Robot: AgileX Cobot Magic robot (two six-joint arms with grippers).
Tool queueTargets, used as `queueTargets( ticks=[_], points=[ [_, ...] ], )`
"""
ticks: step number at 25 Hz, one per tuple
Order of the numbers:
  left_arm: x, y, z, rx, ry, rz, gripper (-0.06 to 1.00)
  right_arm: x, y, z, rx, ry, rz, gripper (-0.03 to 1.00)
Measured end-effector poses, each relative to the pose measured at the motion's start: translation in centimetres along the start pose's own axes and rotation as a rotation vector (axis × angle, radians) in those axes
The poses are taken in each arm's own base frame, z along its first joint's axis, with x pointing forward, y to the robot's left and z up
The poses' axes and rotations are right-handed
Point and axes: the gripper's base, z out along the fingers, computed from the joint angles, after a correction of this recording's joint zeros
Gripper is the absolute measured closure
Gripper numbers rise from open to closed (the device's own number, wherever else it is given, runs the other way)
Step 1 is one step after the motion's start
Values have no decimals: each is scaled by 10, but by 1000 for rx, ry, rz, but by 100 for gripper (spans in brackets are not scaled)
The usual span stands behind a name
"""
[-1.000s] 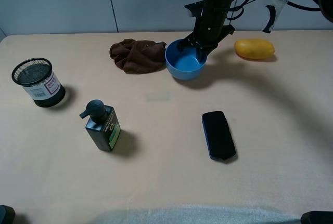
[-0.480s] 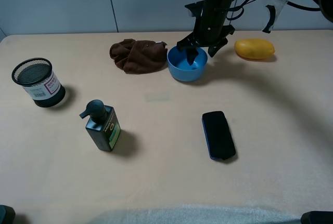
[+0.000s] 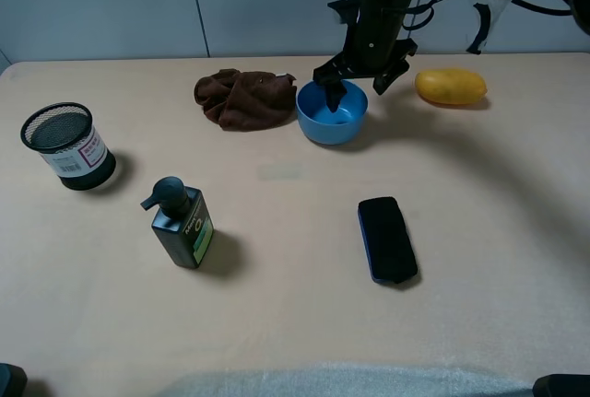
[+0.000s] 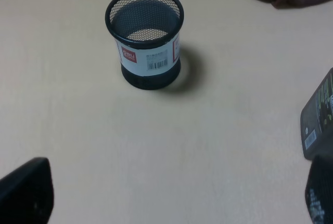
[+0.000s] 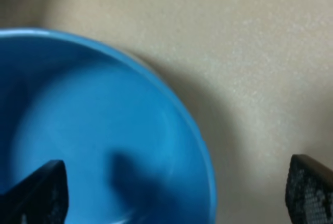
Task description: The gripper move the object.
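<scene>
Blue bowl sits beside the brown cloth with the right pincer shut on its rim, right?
Not shut. The right wrist view shows the right pincer open, straddling the rim of the blue bowl. The bowl does sit beside the brown cloth.

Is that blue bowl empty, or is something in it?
Empty: the bowl shows only bare blue inside, plus a shadow from the gripper.

Markings check: nothing I can read with certainty.
The mesh cup (image 4: 145, 37) carries a white label (image 4: 151, 57) with a red logo patch, fine print and a barcode, all too small for me to read. The pump bottle (image 3: 182, 225) has a green label (image 3: 200, 229); its lettering is illegible.
</scene>
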Motion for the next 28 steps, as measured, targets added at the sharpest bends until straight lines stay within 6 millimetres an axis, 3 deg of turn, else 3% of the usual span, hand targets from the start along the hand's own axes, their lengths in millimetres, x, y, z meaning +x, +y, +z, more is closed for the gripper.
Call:
queueTargets(
  ticks=[7,17,28],
  points=[
    [0,0,0,0,0,0,-4,0,0,-47,6,-15,-3,34],
    [0,0,0,0,0,0,-4,14,-1,-95,6,57,-2,33],
    [0,0,0,0,0,0,-4,22,1,-171,-14,-100,23,33]
  ],
)
